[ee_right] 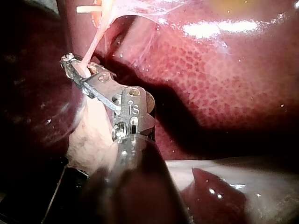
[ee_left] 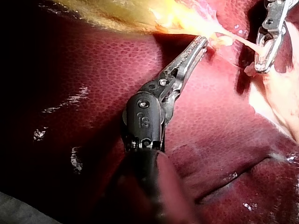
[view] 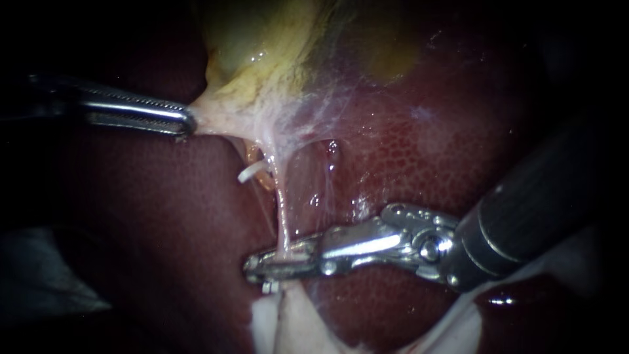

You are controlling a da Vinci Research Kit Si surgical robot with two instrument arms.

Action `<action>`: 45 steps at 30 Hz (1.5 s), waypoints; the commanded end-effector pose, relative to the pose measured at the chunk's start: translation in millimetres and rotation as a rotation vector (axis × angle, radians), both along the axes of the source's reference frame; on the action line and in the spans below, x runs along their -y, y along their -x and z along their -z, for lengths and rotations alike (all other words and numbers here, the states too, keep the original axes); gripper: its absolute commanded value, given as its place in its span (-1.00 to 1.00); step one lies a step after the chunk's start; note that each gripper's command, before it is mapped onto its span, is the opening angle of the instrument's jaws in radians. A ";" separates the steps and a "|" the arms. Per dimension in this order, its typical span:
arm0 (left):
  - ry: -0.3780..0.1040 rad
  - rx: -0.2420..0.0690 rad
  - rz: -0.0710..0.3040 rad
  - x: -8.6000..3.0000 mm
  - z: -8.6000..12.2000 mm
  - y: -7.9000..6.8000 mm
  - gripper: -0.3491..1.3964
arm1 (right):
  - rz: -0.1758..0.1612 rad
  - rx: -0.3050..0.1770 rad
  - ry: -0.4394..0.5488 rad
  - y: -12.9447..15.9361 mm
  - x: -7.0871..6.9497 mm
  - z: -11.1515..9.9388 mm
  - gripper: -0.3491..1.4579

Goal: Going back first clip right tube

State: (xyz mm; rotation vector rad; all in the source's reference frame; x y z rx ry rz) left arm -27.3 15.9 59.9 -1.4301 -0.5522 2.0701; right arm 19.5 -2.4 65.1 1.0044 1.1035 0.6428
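My left instrument [view: 187,122] comes in from the left, its jaws shut on the pale lower edge of the yellowish gallbladder [view: 262,72] and pulling it leftward. A thin pink tube, the right tube [view: 283,219], runs taut from that tissue down to my right instrument [view: 262,267]. Its jaws are closed across the tube; the right wrist view shows the tube entering the jaws [ee_right: 74,67]. A small white piece [view: 267,286] shows just under these jaws. To the tube's left, a white clip [view: 252,172] sits on a short yellowish stump.
Dark red liver [view: 426,151] lies all around and under both instruments. Thin webby tissue [view: 327,111] spreads from the gallbladder over the liver. Pale fatty tissue [view: 288,321] sits below the right instrument's jaws. Its thick dark shaft [view: 537,210] fills the right side.
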 end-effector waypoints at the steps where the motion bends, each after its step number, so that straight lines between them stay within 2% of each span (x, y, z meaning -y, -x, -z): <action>1: 0.000 0.000 0.000 0.0 0.0 0.0 -1.00 | 0.000 0.000 0.001 -0.1 0.0 -0.2 -0.98; 5: 0.000 0.000 0.000 0.0 0.0 0.1 -1.00 | 0.000 0.000 0.009 -0.7 0.7 -1.6 -0.34; 8: 0.000 0.000 0.000 0.1 0.0 0.0 -1.00 | -0.006 0.001 0.026 -0.8 0.7 -2.7 -0.15; 13: 0.001 0.000 0.000 0.1 0.0 0.0 -1.00 | -0.049 0.022 0.038 -0.3 -0.1 -4.0 -0.09; 23: 0.001 0.000 0.000 0.1 0.0 0.0 -1.00 | -0.053 0.037 0.028 1.9 -0.8 -6.6 -0.09; 37: 0.001 0.000 -0.001 0.2 0.0 -0.2 -1.00 | -0.059 0.059 0.005 3.4 -0.9 -6.5 -0.09; 40: 0.001 0.000 -0.001 0.2 0.0 -0.3 -1.00 | -0.037 0.086 0.127 4.4 -1.4 -5.3 -0.08; 43: 0.000 0.003 -0.004 0.2 -0.1 -0.3 -1.00 | -0.002 0.128 0.290 5.9 -2.2 -3.2 -0.07; 45: 0.000 0.003 -0.004 0.2 -0.1 -0.4 -1.00 | 0.008 0.149 0.393 7.0 -2.8 -1.9 -0.07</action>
